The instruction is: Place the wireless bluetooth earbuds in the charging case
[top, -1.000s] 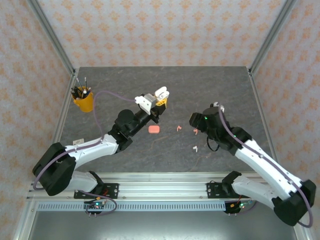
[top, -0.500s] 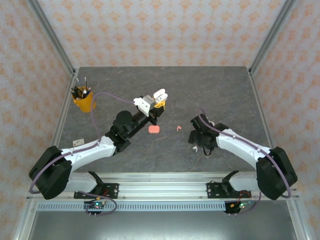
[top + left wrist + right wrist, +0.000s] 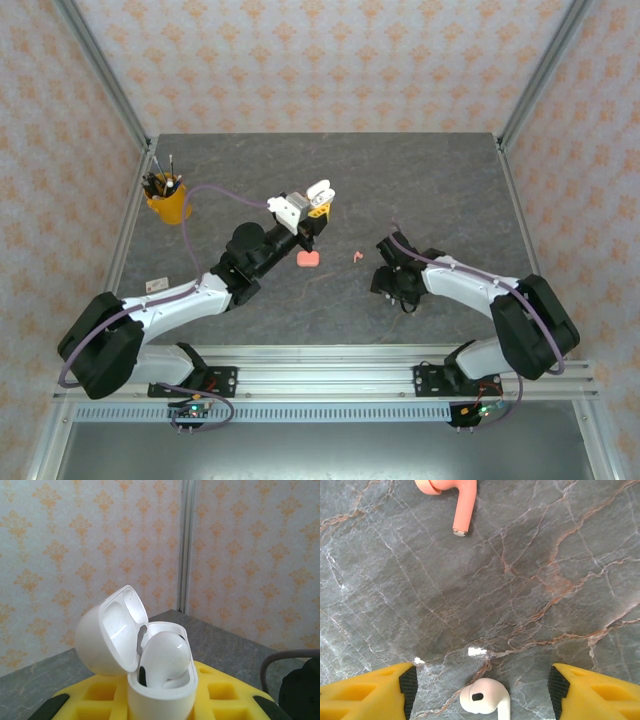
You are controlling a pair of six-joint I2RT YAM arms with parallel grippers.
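My left gripper (image 3: 312, 205) is shut on a white charging case (image 3: 320, 190), held up off the table. In the left wrist view the charging case (image 3: 160, 690) stands open between the yellow fingers (image 3: 95, 700), lid (image 3: 112, 630) tipped back, with one white earbud (image 3: 165, 655) seated inside. My right gripper (image 3: 483, 686) is down at the table and open, and a white earbud (image 3: 482, 697) lies between its black pads (image 3: 409, 685), touching neither. A coral-pink earbud (image 3: 455, 495) lies just beyond it. Another coral-pink earbud (image 3: 356, 257) lies mid-table.
A closed coral-pink case (image 3: 308, 258) rests on the grey marbled table (image 3: 440, 180) below my left gripper. A yellow cup of pens (image 3: 166, 203) stands at the far left. Patterned walls and metal posts enclose the table.
The right arm swung inward and dropped to the table, now covering the white and coral earbuds on the right from above. Its jaws narrowed slightly. The left arm barely shifted.
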